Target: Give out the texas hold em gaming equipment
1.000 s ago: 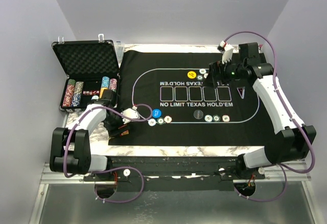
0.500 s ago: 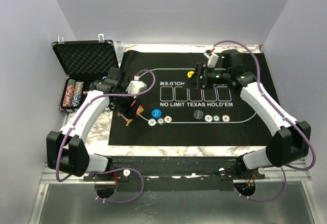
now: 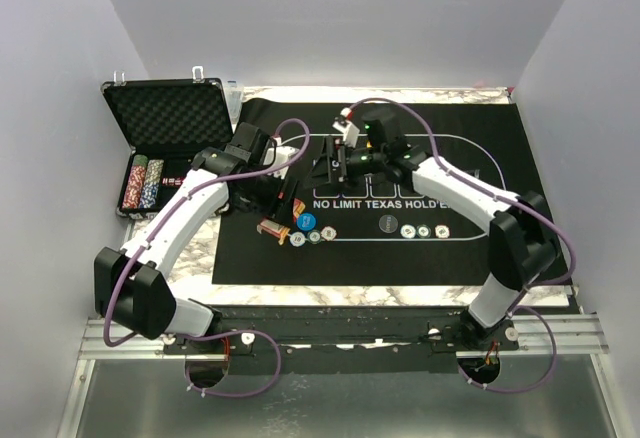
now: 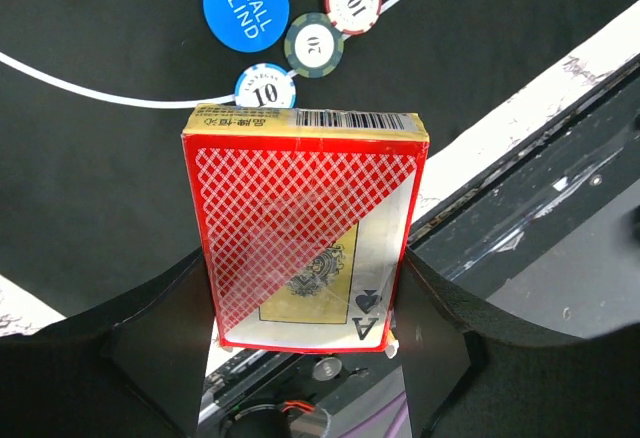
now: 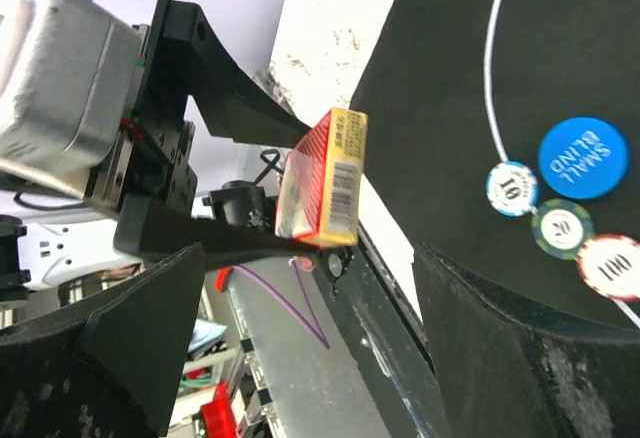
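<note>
My left gripper (image 4: 305, 270) is shut on the red-orange card box (image 4: 305, 228), clamping its lower sides; the box shows a red diamond pattern and an ace of spades. From above, the box (image 3: 276, 226) hangs over the left end of the mat beside the left gripper (image 3: 268, 208). Just past it lie the blue SMALL BLIND disc (image 4: 246, 4) and three striped chips (image 4: 314, 44). My right gripper (image 3: 331, 165) stands open over the mat's middle, facing the box (image 5: 325, 178), with nothing between its fingers (image 5: 160, 328).
The open black case (image 3: 170, 118) stands at the far left with rows of chips (image 3: 145, 183) in it. On the black felt mat (image 3: 480, 248) lie a black disc (image 3: 388, 223) and three more chips (image 3: 424, 231). The table's marble edge (image 3: 380, 296) runs along the front.
My left arm has carried the card box a little rightward over the mat's left end, toward the chips. The right arm has swung left from the far right to the middle, its jaws slightly narrower.
</note>
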Controlling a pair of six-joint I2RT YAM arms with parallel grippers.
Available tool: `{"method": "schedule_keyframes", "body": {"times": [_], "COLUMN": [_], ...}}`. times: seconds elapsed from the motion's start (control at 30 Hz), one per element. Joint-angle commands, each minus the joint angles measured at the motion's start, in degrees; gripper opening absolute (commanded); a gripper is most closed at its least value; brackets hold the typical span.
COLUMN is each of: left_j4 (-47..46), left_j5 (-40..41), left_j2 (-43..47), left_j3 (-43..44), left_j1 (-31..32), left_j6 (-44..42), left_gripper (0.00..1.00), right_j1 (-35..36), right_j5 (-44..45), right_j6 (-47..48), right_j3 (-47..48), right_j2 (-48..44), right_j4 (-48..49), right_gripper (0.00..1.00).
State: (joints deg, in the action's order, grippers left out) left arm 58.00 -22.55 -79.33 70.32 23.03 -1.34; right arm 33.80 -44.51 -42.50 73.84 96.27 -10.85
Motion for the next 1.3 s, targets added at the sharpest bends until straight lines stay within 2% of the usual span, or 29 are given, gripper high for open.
{"method": "schedule_keyframes", "body": {"times": [0.0, 0.27, 0.5, 0.6, 0.73, 0.77, 0.8, 0.83, 0.93, 0.97, 1.0, 1.1, 1.13, 1.27], "left_j4": [-0.9, -2.1, -3.1, -3.5, -4.0, -4.2, -4.3, -4.3, -4.2, -4.4, -5.0, -7.4, -7.6, -7.8], "left_j5": [-0.6, -0.6, 1.5, -0.1, -0.9, -1.3, -2.2, -4.2, -10.1, -11.1, -13.1, -21.2, -23.4, -24.6], "left_j2": [-0.8, -1.2, -2.5, -3.1, -3.6, -3.6, -3.7, -3.7, -2.0, -0.6, 1.4, 8.0, 10.5, 18.3], "left_j3": [3.3, 4.8, 6.4, 7.1, 7.3, 7.3, 7.3, 7.3, 7.2, 6.5, 5.4, 1.9, 0.7, -4.7], "left_j1": [0.7, 0.7, 0.6, 0.2, -0.1, -0.4, -0.7, -1.1, -2.2, -3.0, -3.8, -8.4, -10.2, -14.9], "left_j6": [5.2, 7.5, 9.0, 9.9, 10.9, 11.2, 11.3, 11.2, 8.4, 7.7, 6.9, 0.8, -3.6, -19.6], "left_gripper": [0.07, 0.07, 0.07, 0.07, 0.07, 0.07, 0.11, 0.21, 0.68, 0.86, 0.98, 0.98, 0.99, 0.98], "right_j1": [2.7, 3.7, 5.3, 5.9, 6.1, 6.1, 6.1, 6.1, 6.0, 5.9, 5.9, 5.6, 5.4, 5.1], "right_j5": [-1.9, -1.4, -4.1, -5.3, -5.8, -6.1, -6.4, -6.5, -8.1, -9.5, -10.9, -15.6, -17.4, -28.3], "right_j6": [-5.7, -9.1, -13.3, -14.6, -14.9, -14.8, -14.6, -14.6, -14.0, -13.8, -13.6, -12.7, -13.1, -13.2], "right_j3": [4.1, 6.1, 5.3, 5.5, 4.4, 4.3, 4.3, 4.2, 4.0, 3.7, 3.2, 1.5, 0.7, -1.3], "right_j2": [4.6, 8.9, 11.2, 12.0, 11.8, 11.7, 11.7, 11.7, 11.5, 11.4, 11.1, 9.9, 9.6, 8.6], "right_j4": [5.3, 3.2, 7.6, 8.3, 8.0, 8.1, 8.2, 8.2, 9.4, 10.2, 11.1, 13.8, 15.0, 22.0], "right_gripper": [0.86, 0.70, 0.65, 0.63, 0.49, 0.40, 0.32, 0.22, 0.01, 0.01, 0.01, 0.01, 0.01, 0.01]}}
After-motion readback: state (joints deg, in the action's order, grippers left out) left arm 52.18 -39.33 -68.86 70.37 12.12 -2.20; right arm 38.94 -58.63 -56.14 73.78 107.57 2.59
